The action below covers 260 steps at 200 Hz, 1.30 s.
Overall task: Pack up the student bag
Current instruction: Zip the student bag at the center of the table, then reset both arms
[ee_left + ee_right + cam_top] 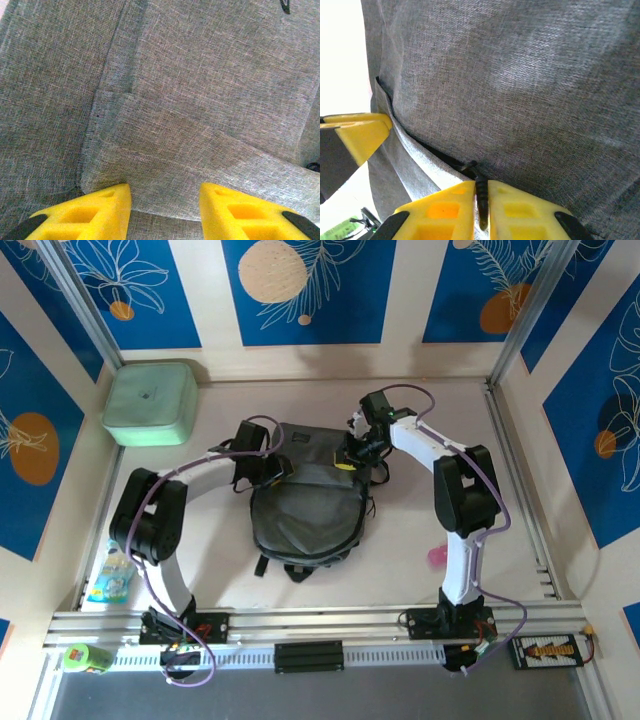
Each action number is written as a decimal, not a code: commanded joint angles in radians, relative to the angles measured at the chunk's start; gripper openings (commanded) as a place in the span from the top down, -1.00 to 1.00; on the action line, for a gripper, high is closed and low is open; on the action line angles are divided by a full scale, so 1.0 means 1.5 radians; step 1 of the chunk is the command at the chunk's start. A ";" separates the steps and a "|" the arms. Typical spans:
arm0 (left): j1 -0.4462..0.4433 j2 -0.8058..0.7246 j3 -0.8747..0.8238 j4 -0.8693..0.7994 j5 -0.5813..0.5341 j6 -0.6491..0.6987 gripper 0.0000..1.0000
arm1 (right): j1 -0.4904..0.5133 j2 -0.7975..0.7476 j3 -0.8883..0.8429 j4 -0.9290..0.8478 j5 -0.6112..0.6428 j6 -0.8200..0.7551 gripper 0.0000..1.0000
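Mint-green box (150, 402) sits well apart from the grey student bag (300, 510)

a lab test cell: railed table (300, 400), blue patterned wall panels (350, 300).

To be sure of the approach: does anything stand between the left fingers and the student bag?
Nothing visible does. The left fingers are right at the student bag, with its grey fabric between them.

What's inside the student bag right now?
A dark slit shows at the student bag opening, where the right hand pinches a black zipper pull. Grey fabric covers the interior, so any contents are hidden.
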 commanded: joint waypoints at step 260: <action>0.092 -0.321 -0.191 0.023 -0.579 0.257 -0.99 | -0.200 -0.439 -0.417 0.299 0.538 -0.080 -0.98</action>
